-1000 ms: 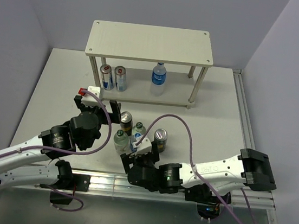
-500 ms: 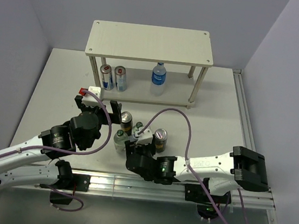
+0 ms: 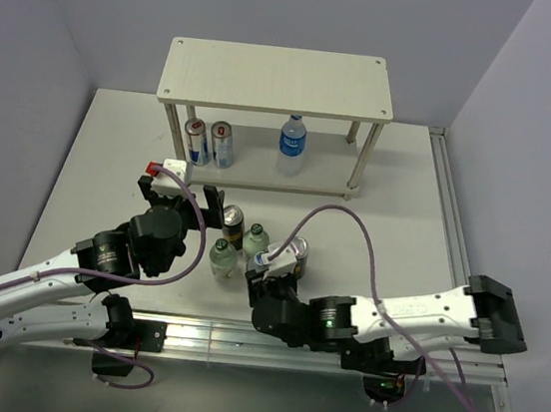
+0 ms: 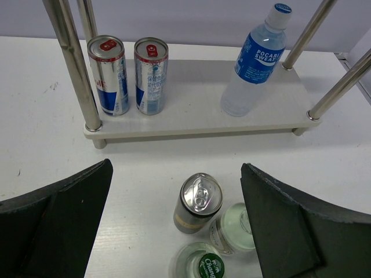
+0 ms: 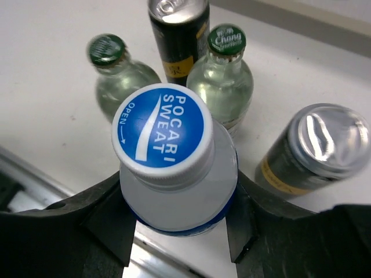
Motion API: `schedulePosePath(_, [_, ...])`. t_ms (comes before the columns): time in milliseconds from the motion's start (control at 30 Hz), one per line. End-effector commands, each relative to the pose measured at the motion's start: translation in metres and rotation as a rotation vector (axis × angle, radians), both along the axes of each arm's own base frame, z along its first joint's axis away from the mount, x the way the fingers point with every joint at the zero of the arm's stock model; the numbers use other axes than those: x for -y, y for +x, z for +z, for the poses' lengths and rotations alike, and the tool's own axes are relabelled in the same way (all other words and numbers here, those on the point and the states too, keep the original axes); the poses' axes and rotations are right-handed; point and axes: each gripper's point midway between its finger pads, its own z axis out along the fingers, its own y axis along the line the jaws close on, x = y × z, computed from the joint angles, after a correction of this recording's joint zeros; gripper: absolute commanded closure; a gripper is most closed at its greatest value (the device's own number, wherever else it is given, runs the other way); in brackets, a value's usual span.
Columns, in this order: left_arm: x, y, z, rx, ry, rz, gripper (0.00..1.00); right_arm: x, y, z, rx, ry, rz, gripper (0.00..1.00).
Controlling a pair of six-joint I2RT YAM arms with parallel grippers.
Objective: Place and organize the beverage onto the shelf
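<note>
2 cans (image 4: 108,75) + 1 btl (image 4: 252,63) on shelf (image 4: 191,110) lower board | R jaws pinch 2nd Pocari btl (image 5: 174,168) | L jaws spread

Shelf (image 3: 276,77): matt pale wood-grain boards, polished metal legs (image 4: 69,52); slim cans (image 4: 151,75): glossy printed metal; Pocari Sweat bottle (image 5: 174,197): smooth clear plastic.

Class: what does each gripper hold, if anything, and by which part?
The right gripper grips the Pocari Sweat bottle, pinching its shoulder just below the cap. The left gripper is open, holding nothing.
</note>
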Motion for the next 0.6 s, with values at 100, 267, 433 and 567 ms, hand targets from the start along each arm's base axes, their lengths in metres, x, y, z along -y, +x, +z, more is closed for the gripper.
schedulePosePath(100, [0.001,-0.001,0.013,0.017,-0.02,-0.007,0.01,0.039,-0.007,0.173,0.112,0.336,-0.076,1.0])
schedulePosePath(267, [0.001,-0.001,0.014,0.021,-0.02,-0.012,0.01,0.086,0.006,0.24,0.21,0.401,-0.126,1.0])
schedulePosePath(433, [0.007,-0.002,0.011,0.023,-0.02,-0.042,0.01,0.106,0.051,0.255,0.28,0.407,-0.162,1.0])
schedulePosePath(567, [0.009,-0.002,0.011,0.022,-0.023,-0.051,0.01,0.117,0.102,0.242,0.319,0.379,-0.243,1.0])
